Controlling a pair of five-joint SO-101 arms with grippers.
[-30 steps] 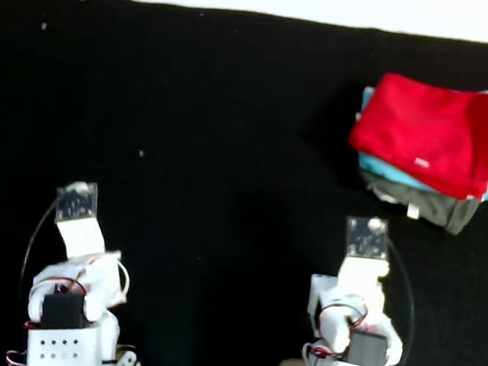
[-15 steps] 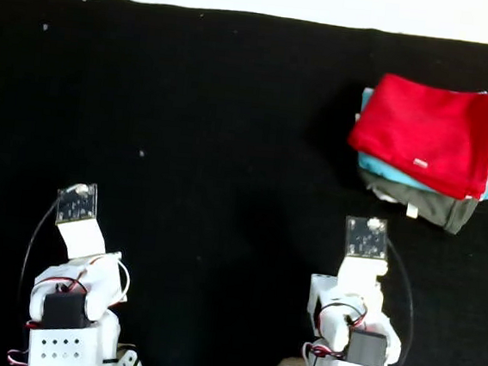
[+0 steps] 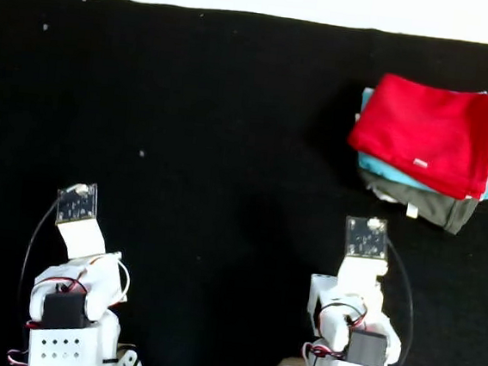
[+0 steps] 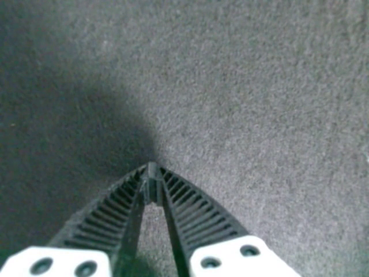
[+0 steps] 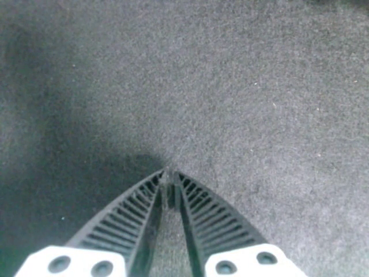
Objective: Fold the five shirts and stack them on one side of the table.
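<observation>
You're seeing left fingers [image 4: 151,171] and right fingers [image 5: 166,174] pressing shut tip to tip, gripping nothing. The shirt stack [image 3: 429,149], red on top, is sitting far right on the tabletop [image 3: 234,104], well apart from both.

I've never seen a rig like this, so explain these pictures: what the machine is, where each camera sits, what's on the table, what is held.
Two small robot arms sit side by side at a table covered in black cloth. The wide picture is from a fixed camera looking down. The other two are from a camera on each arm's wrist: the left gripper and the right gripper are both shut over bare cloth, holding nothing. At the wide picture's upper right lies a stack of folded shirts: red shirt on top, blue shirt under it, dark shirt lowest.
</observation>
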